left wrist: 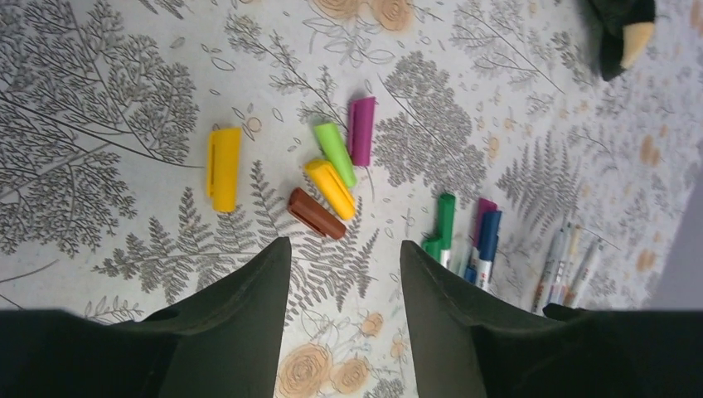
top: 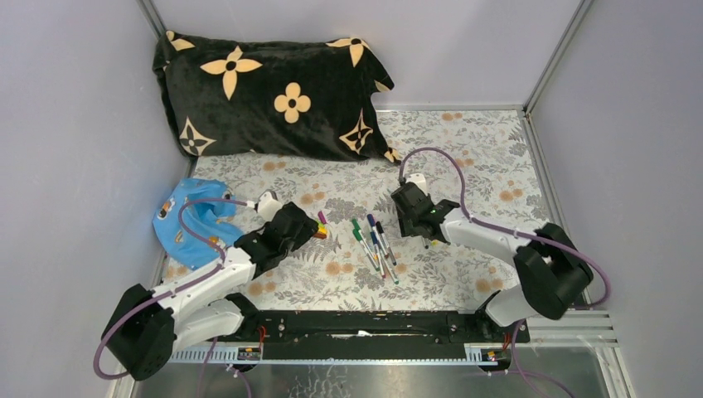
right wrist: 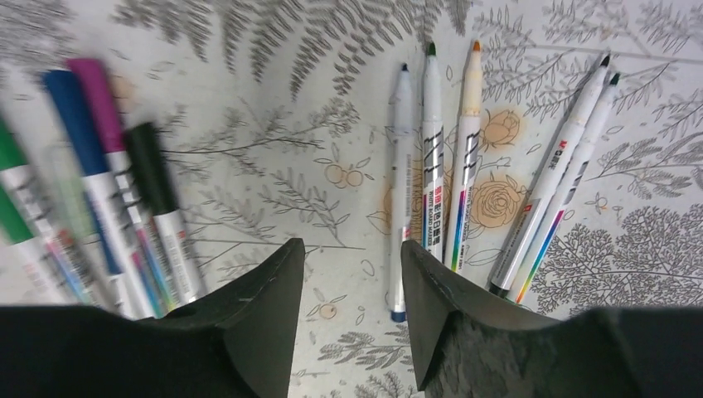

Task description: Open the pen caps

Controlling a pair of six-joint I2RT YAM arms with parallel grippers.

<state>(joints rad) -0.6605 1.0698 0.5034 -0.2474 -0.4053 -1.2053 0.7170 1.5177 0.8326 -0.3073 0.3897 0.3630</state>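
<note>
While the left pincer (left wrist: 344, 249) hung open and empty above five loose caps (left wrist: 330, 189) on the bench (left wrist: 99, 83), the right pincer (right wrist: 352, 249) was open too, empty, above five uncapped pens (right wrist: 432, 157); capped pens (right wrist: 151, 176) lay just beside them.

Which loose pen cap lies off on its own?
The yellow cap at the left of the left wrist view; the other four caps lie bunched together.
</note>
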